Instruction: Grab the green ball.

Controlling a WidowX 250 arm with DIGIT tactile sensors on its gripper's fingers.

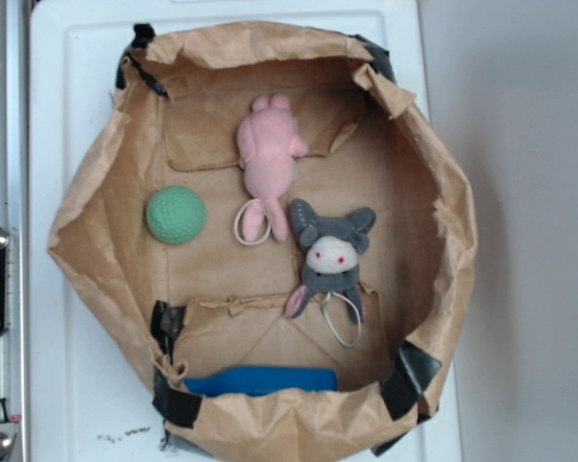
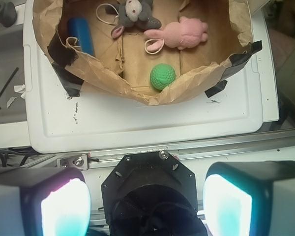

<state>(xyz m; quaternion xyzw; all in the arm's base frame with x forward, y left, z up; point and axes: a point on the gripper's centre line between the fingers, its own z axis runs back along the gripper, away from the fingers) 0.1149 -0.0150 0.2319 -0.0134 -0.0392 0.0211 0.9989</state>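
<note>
Nothing of the grab is done yet. The green ball [image 1: 175,214] lies untouched on the floor of the brown paper bag [image 1: 443,221], whose walls are rolled down into a crumpled, open bowl. In the wrist view the pincer [image 2: 146,199] hangs well apart from the bag, above the metal rail at the near edge of the white tabletop [image 2: 137,128], with its two pale, glowing pads [image 2: 64,206] spread wide and nothing between them. What is left, I judge, is the whole job: travel over the bag's rim, descend over the ball, close.

Taking the exterior view from left to right, with the ball as landmark: the ball sits nearest the bag's left wall, round, mint-green, with a knitted, bumpy surface. Just to its right lies a white loop at the ear end of the pink plush toy [image 1: 268,159], a soft, fuzzy, elongated shape stretching up and away from the ball. Farther right and slightly lower is the grey bunny plush [image 1: 329,255], felt-like, with a white face, red eyes and floppy ears, and a second loop below it. Below the ball, against the bag's lower wall, rests a smooth blue flat object [image 1: 260,380]. Black tape [image 1: 414,375] patches the bag's corners.

The ball stands clear of both toys, so a grip should meet only yarn.
</note>
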